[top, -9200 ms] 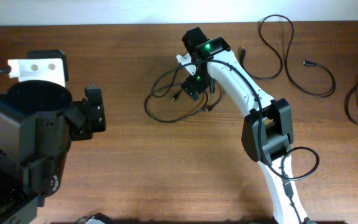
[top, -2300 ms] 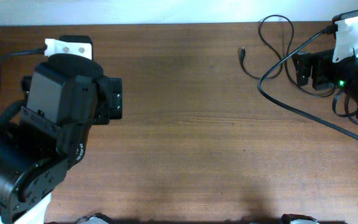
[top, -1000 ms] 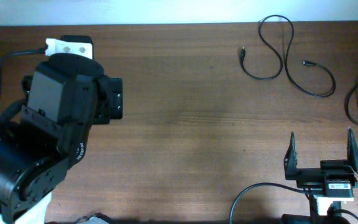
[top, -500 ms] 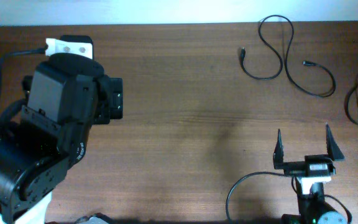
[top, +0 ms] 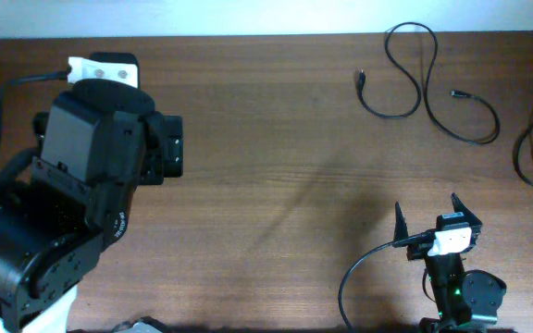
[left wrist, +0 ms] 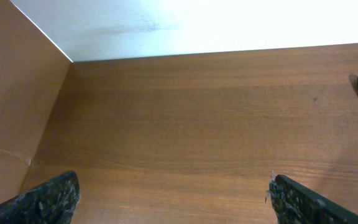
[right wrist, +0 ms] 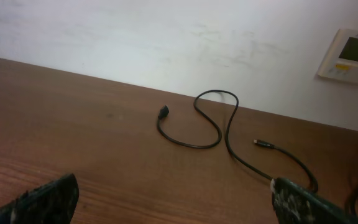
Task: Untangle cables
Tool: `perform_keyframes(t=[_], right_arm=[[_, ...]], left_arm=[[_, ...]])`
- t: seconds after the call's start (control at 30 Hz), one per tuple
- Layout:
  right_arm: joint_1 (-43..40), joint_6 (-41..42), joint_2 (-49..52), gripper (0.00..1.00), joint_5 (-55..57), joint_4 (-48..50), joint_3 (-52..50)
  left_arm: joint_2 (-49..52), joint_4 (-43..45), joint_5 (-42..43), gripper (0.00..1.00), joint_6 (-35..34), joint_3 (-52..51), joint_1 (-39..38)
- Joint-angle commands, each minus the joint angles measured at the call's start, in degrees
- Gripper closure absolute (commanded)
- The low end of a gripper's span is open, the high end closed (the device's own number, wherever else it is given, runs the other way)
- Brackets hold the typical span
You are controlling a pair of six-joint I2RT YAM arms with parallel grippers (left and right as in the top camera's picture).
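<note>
Thin black cables (top: 383, 115) with small plugs lay in loose curves at the far right corner of the brown wooden table (top: 276, 185). The right gripper (top: 427, 211), jaws spread wide and holding nothing, hovered near the table's front edge, well apart from them. The left gripper (left wrist: 176, 202), equally spread and empty, sat far across the table.

A: what kind of place are you in?
B: Robotics lab or test room, I'd say. My left arm (top: 72, 213) and right arm (top: 456, 287) work at a wooden table (top: 276, 185), with a plain white wall (right wrist: 135, 37) behind.
A: anything else?
B: Wall control panel (right wrist: 352, 56) with a small screen. Brown board (left wrist: 11, 112) along the table's left edge.
</note>
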Motion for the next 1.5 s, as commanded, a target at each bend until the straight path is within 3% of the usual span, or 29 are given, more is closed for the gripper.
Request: perform_keyframes(t=[0.0,0.47,0.53,0.73,0.8,1.1,1.23,1.43,1.47], right_arm=[[-0.11,0.46,-0.42,0.02,0.11,-0.42,-0.28],[-0.11,0.46,-0.42,0.01,0.11,-0.42,-0.28],[-0.11,0.46,-0.42,0.02,0.11,-0.42,-0.28],[-0.11,0.46,-0.42,0.02,0.11,-0.42,-0.28],[-0.11,0.46,-0.42,0.01,0.11,-0.44,-0.28],[-0.11,0.46,-0.42,0.02,0.11,-0.42,-0.28],[-0.11,0.46,-0.42,0.02,0.11,-0.42,-0.28],[-0.11,0.46,-0.42,0.02,0.11,-0.42,-0.28],[-0.11,0.46,-0.42,0.02,0.11,-0.42,-0.28]], left_arm=[[0.04,-0.02,-0.02,0.01,0.07,0.09,0.15],[0.07,0.57,0.00,0.01,0.04,0.09,0.15],[0.20,7.23,0.20,0.01,-3.32,0.09,0.15],[-1.42,28.85,6.45,0.01,-3.17,-0.94,0.15],[-4.42,36.15,6.58,0.01,-2.47,-7.32,0.15],[-25.42,74.82,13.79,0.01,2.71,-54.38,0.15],[-33.77,84.89,13.90,0.01,2.71,-73.13,0.17],[-46.73,90.31,13.84,0.01,2.91,-95.95,1.60],[-49.46,91.82,16.28,0.01,5.79,-99.58,1.97]])
